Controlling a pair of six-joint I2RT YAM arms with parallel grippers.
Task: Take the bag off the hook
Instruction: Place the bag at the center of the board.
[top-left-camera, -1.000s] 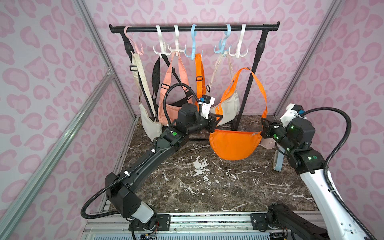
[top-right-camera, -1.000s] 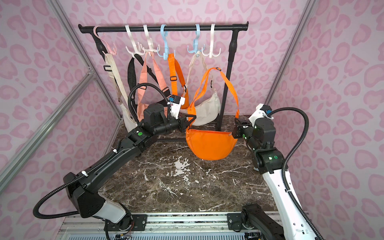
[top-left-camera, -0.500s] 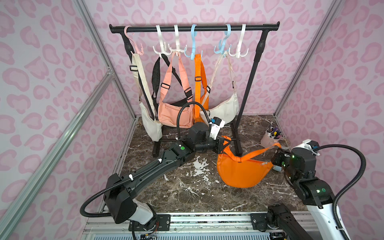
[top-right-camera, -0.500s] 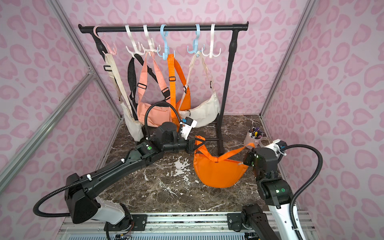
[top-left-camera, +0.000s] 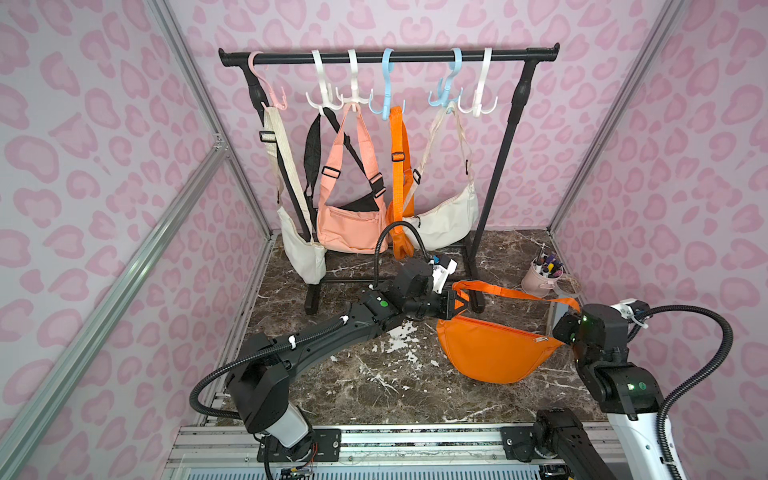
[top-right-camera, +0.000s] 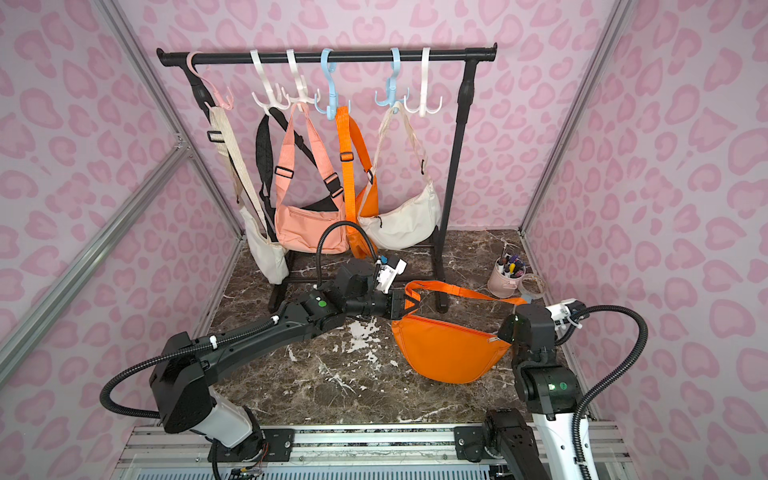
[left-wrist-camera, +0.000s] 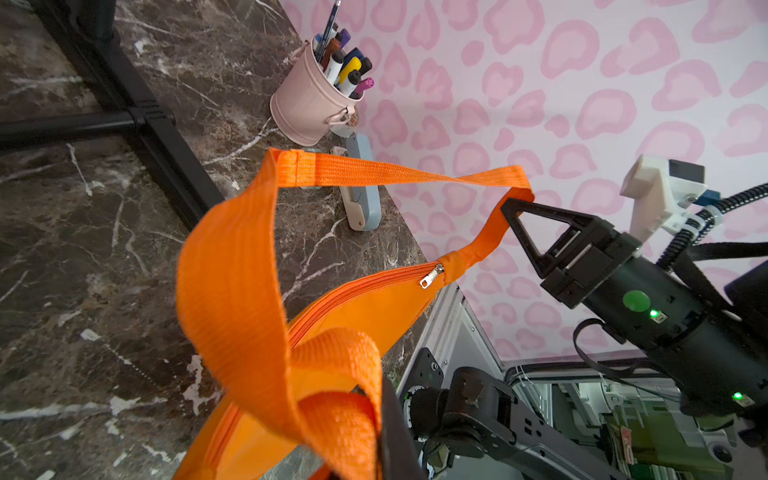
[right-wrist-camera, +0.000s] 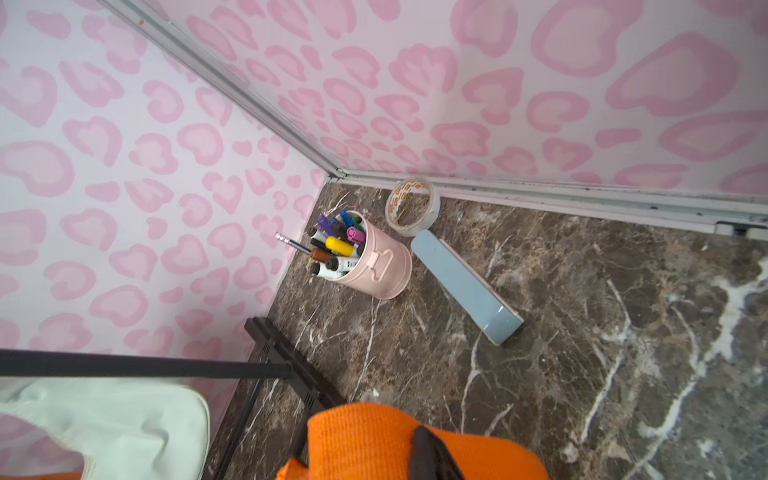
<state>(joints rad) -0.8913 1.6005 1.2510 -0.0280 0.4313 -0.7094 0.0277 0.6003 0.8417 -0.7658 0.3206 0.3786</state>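
The orange bag (top-left-camera: 492, 353) (top-right-camera: 446, 353) hangs low over the marble table, stretched between both grippers and off the rail's hooks. My left gripper (top-left-camera: 461, 303) (top-right-camera: 409, 305) is shut on the strap at the bag's left end; the left wrist view shows the folded strap (left-wrist-camera: 257, 266) pinched in its jaws. My right gripper (top-left-camera: 559, 332) (top-right-camera: 505, 332) is shut on the strap at the zipper end, and orange webbing (right-wrist-camera: 365, 440) fills its jaws in the right wrist view. The white hook (top-left-camera: 478, 104) at the rail's right end hangs bare. I cannot tell whether the bag's bottom touches the table.
The black rack (top-left-camera: 494, 174) stands at the back with cream, black, peach and orange bags on its hooks; its right foot (top-left-camera: 478, 305) is just behind the held bag. A pink pen cup (top-left-camera: 540, 278), a tape roll (right-wrist-camera: 411, 208) and a blue-grey case (right-wrist-camera: 465, 286) sit at the back right.
Both arms have carried the orange bag down from rack height and toward the front. It now hangs low over the table, with the strap stretched between the grippers.
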